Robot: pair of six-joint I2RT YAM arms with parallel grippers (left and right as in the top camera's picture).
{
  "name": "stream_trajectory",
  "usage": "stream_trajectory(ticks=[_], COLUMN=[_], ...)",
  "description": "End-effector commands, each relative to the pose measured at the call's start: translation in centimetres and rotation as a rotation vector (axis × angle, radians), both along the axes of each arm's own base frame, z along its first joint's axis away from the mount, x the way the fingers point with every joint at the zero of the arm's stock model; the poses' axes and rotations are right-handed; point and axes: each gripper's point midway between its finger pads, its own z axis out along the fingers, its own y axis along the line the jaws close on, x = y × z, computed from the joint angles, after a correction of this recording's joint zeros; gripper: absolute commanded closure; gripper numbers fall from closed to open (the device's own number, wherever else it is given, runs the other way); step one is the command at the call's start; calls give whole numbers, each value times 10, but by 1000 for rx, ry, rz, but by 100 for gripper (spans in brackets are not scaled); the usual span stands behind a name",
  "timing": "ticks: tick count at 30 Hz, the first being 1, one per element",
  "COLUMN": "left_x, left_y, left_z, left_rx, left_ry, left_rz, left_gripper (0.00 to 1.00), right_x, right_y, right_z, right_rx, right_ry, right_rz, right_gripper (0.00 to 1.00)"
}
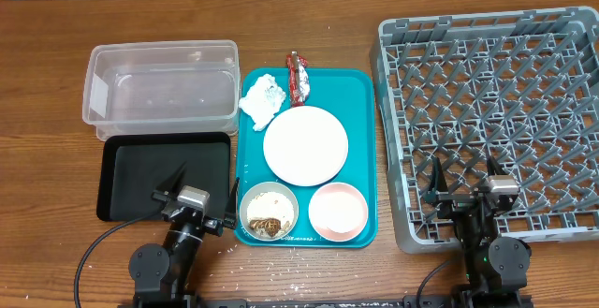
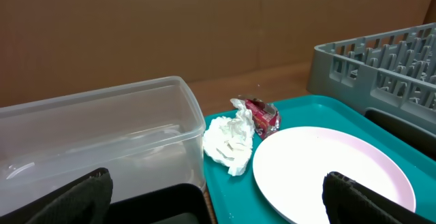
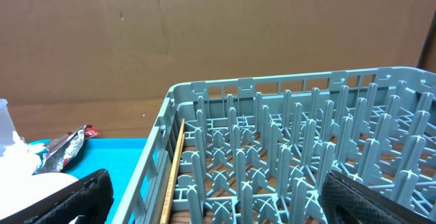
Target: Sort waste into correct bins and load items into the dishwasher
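A teal tray (image 1: pixel 360 111) holds a crumpled white napkin (image 1: pixel 262 99), a red-and-silver wrapper (image 1: pixel 299 76), a round white plate (image 1: pixel 305 145), a white bowl (image 1: pixel 247 198) with rice-like crumbs and brown bits (image 1: pixel 268 221), and a pale pink bowl (image 1: pixel 338 209). The clear tub (image 1: pixel 161 88) and black tray (image 1: pixel 140 172) lie left of it, the grey rack (image 1: pixel 388 111) right. My left gripper (image 1: pixel 201 194) is open and empty over the black tray's near right corner. My right gripper (image 1: pixel 465 184) is open and empty over the rack's near edge. No cup shows.
The left wrist view shows the tub (image 2: pixel 102 135), napkin (image 2: pixel 228 142), wrapper (image 2: pixel 264 115) and plate (image 2: pixel 327 169) ahead of the left gripper (image 2: pixel 218 200). The right wrist view shows rack pegs (image 3: pixel 286 135) ahead of the right gripper (image 3: pixel 218 200). A brown wall stands behind.
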Motion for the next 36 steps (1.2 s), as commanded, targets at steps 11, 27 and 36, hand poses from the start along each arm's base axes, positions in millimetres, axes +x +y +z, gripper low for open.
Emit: stream_trajectory(ticks=[11,27,36], left_x=[0,7,6], left_y=[2,40,31], left_z=[0,-5,-2], left_rx=[-8,162,-257], left_ry=[-5,-15,59], left_rz=[13,225,197], left_gripper=[0,0,0], right_x=[0,-1,-2], right_y=[-2,13,21], right_z=[-2,-4,-1], right_rx=[-1,1,168], right_ry=[-2,4,8], right_rz=[-7,79,123], right_gripper=[0,0,0])
